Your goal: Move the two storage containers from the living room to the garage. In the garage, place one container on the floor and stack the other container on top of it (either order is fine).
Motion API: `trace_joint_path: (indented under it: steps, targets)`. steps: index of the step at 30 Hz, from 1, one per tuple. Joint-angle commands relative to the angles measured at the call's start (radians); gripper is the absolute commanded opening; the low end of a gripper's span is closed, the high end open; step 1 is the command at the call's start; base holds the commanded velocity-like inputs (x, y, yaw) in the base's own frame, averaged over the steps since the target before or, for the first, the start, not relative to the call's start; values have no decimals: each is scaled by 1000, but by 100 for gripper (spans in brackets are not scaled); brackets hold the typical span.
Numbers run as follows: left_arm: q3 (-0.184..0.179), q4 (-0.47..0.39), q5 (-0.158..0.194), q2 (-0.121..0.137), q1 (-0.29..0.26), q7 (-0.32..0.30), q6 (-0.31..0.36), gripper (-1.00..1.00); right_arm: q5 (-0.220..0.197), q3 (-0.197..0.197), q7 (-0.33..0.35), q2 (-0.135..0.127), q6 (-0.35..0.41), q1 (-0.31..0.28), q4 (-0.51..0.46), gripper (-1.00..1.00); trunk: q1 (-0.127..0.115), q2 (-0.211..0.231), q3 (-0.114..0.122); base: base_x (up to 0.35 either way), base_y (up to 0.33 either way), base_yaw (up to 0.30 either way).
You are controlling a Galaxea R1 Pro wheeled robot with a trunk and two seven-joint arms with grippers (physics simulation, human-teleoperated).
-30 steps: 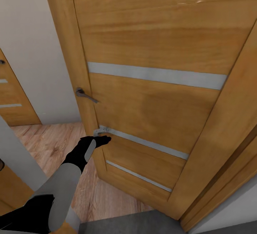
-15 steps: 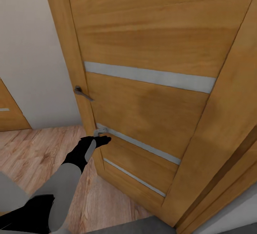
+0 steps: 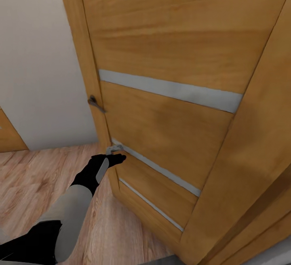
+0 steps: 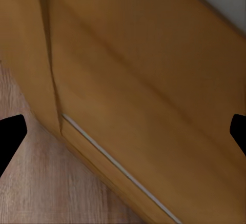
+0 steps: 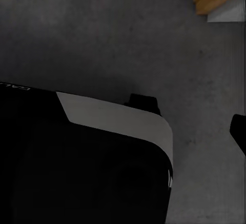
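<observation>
A wood-panelled door with pale horizontal strips is seen close ahead, its lever handle on the left edge. The left pincer is held at the door's edge above pale plank flooring; its fingertips are spread wide, nothing between them. The right pincer hangs over the dark grey floor; its state cannot be told, perhaps open.
</observation>
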Motion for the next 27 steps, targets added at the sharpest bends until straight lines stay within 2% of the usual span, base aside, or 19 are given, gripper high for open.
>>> trace_joint_path:
  steps: [1,6,13,27]
  targets:
    - [5,-3,13,-1,-1,3,5,100,5,1,0,0,-3,-1,1,100,0,0,-1,289,-30,-15]
    - [5,-3,13,-1,-1,3,5,100,5,1,0,0,-3,-1,1,100,0,0,2,222,-10,-112]
    - [4,-3,13,-4,-1,3,5,100,5,1,0,0,-3,-1,1,100,0,0,4,20,-1,-68]
    - [4,-3,13,-2,-1,3,5,100,5,1,0,0,-3,-1,1,100,0,0,7,0,0,-254]
